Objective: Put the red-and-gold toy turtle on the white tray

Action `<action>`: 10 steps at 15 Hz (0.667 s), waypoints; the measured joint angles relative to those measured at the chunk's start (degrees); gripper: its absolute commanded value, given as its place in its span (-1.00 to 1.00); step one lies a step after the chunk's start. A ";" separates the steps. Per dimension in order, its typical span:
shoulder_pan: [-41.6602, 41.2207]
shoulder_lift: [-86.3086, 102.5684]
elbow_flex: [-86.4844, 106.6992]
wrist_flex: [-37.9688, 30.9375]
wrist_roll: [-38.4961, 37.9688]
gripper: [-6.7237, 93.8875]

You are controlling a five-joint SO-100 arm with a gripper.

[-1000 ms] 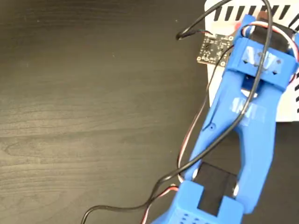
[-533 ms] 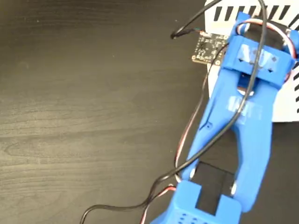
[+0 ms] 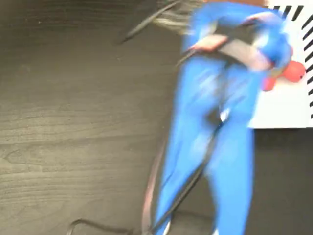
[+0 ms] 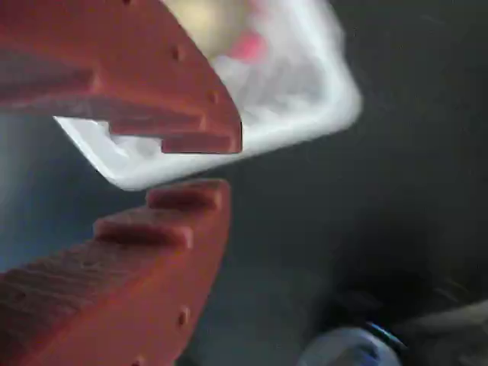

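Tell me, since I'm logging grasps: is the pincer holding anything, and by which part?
Nothing. The pincer is empty, jaws slightly apart; the turtle lies on the white tray.

The fixed view looks straight down on the dark worktop from above. The wrist view rides close behind the red tool. Both show the white tray

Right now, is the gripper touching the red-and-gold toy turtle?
Apart. In the wrist view the gripper holds nothing between its fingers, and the red-and-gold toy turtle, blurred, lies beyond them on the white tray.
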 measured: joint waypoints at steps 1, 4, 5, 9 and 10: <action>-3.87 4.22 3.96 -2.72 0.88 -0.87; -14.85 16.96 17.49 -11.87 1.58 -0.87; -16.79 22.15 24.35 -15.82 0.88 -0.87; -23.03 44.56 56.95 -29.79 -1.14 -0.87; -23.03 50.19 63.98 -30.32 -0.79 -0.87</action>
